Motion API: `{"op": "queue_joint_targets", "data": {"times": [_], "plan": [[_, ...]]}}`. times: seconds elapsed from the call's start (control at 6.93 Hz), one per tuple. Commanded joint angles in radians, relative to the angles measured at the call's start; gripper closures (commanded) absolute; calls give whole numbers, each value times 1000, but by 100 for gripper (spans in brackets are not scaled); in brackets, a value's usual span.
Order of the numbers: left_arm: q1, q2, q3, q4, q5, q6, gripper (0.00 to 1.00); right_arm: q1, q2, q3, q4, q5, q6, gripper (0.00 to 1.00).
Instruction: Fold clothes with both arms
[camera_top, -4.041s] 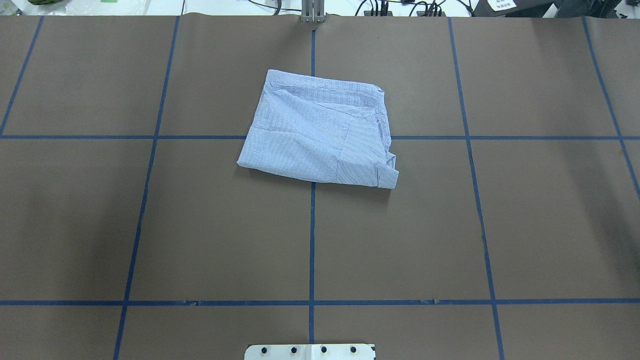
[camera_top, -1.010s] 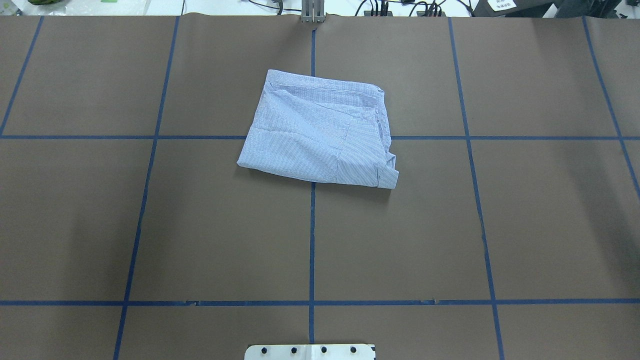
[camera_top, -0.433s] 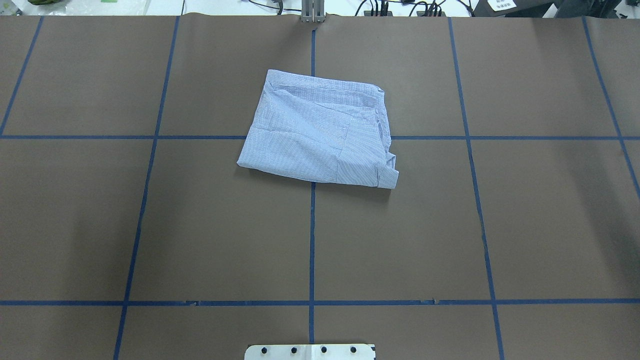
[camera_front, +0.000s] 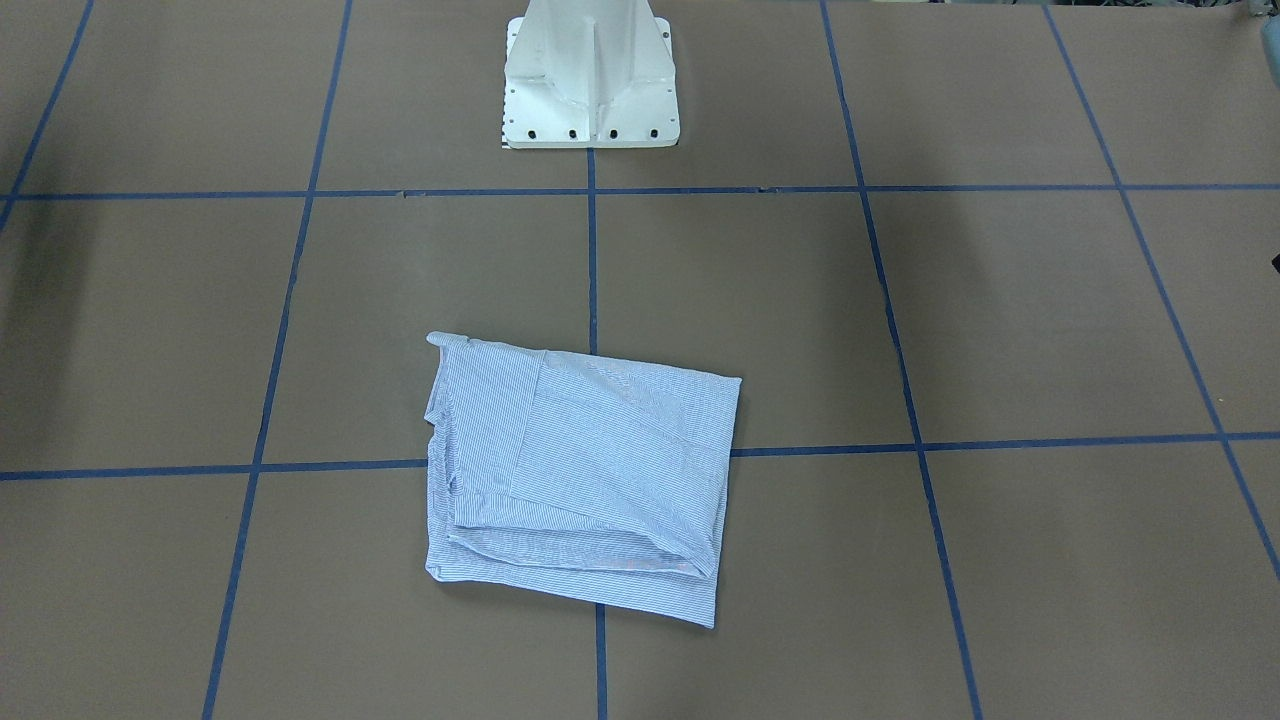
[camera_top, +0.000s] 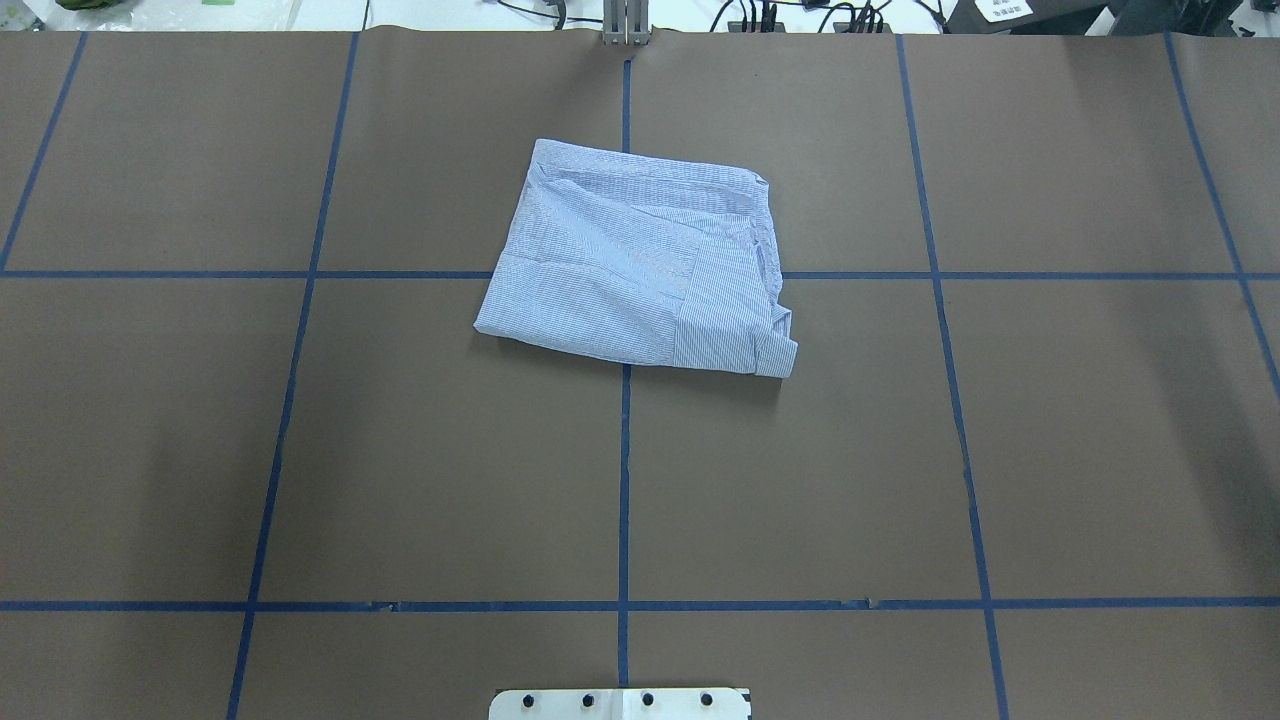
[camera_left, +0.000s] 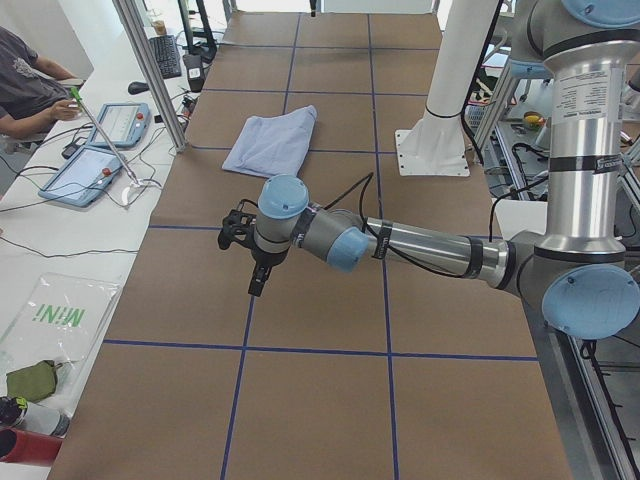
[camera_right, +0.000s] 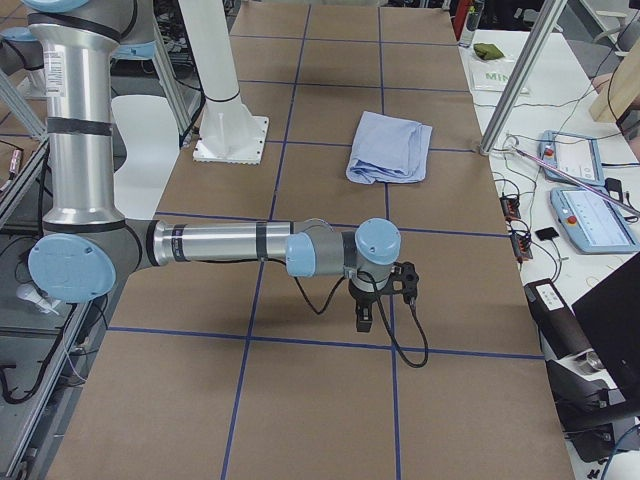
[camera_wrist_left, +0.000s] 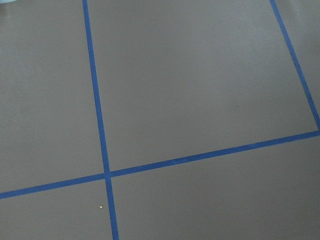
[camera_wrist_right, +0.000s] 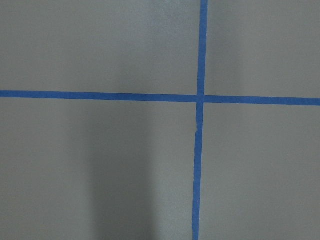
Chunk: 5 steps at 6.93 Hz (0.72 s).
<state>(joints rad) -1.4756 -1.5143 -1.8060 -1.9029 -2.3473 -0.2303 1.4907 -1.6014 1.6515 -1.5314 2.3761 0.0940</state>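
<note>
We note the folded light blue-and-white finely striped shirt (camera_top: 640, 265) unmoved since four seconds ago, flat on the brown paper-covered, blue-taped table (camera_top: 400, 450), far of centre. The black left gripper (camera_left: 256, 284) and black right gripper (camera_right: 362, 316) hang over bare table, well apart from it. We cannot tell how their jaws stand.

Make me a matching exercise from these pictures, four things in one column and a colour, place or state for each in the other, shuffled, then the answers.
1 shirt
2 pedestal base
3 tape lines
4 left arm

A blue, crossing the brown table
B white, on the robot's side
C folded, lying flat
D stretched out above the table

Pairs: 1-C, 2-B, 3-A, 4-D
</note>
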Motion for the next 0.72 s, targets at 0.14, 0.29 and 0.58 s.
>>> {"op": "queue_joint_targets", "data": {"times": [0.14, 0.29, 0.58], "plan": [[0, 5, -19, 4, -1, 0, 0, -1, -15, 2, 17, 9, -8, 0], [0, 6, -16, 5, 0, 0, 0, -1, -15, 2, 17, 9, -4, 0], [0, -1, -13, -2, 0, 0, 0, -38, 3, 2, 20, 3, -1, 0]]}}
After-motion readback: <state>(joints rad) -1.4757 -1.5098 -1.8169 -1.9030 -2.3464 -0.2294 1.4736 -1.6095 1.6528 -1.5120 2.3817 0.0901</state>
